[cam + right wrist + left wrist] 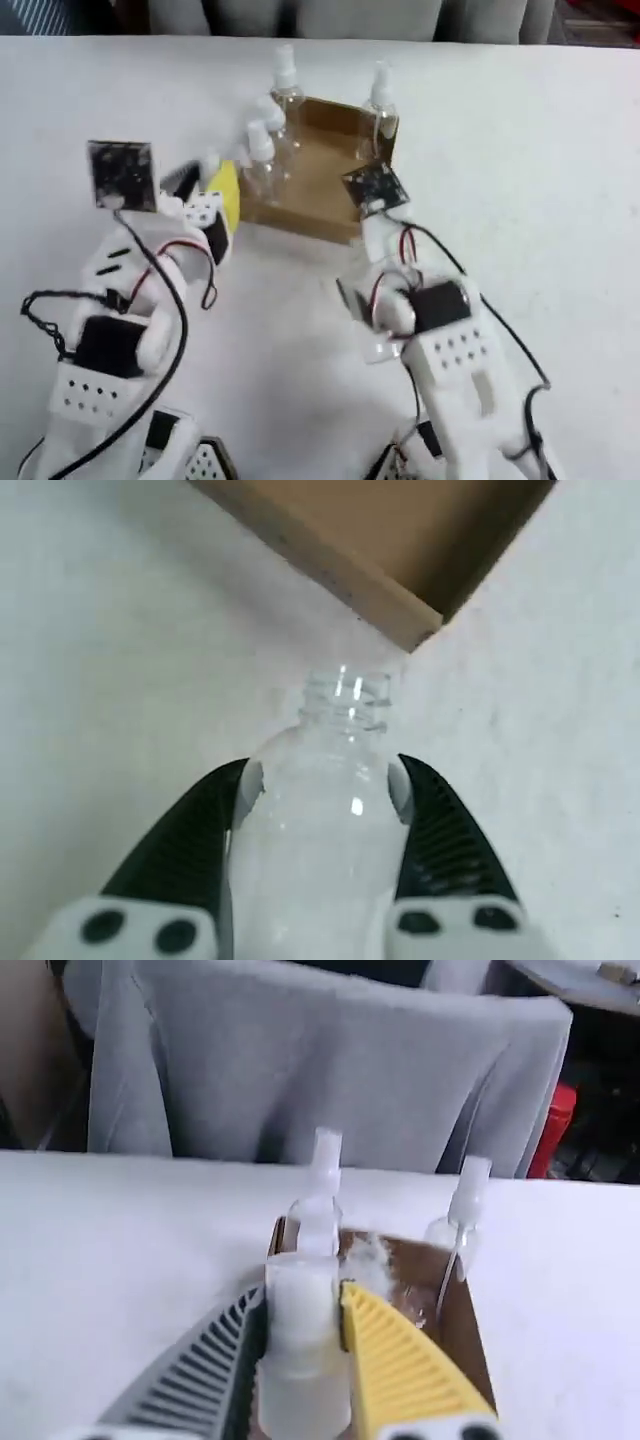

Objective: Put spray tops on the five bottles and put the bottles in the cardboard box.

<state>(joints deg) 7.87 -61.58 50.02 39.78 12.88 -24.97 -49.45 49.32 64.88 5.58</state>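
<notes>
My left gripper (303, 1295), with one grey and one yellow finger, is shut on a loose white spray top (300, 1350), held at the near left edge of the cardboard box (455, 1305). Two capped bottles (318, 1195) (458, 1222) stand at the box's far side. My right gripper (322, 770), black-fingered, is shut on a clear bottle without a top (320, 820); its open threaded neck (346, 698) points at a corner of the box (405, 620). From above, the box (320, 190) lies between both arms, and the yellow finger (226, 195) is at its left side.
The white table (540, 150) stretches to the right and left of the box. Grey fabric-covered chairs (330, 1070) stand behind the table's far edge. The right arm (440, 320) with its cables reaches in from the near right.
</notes>
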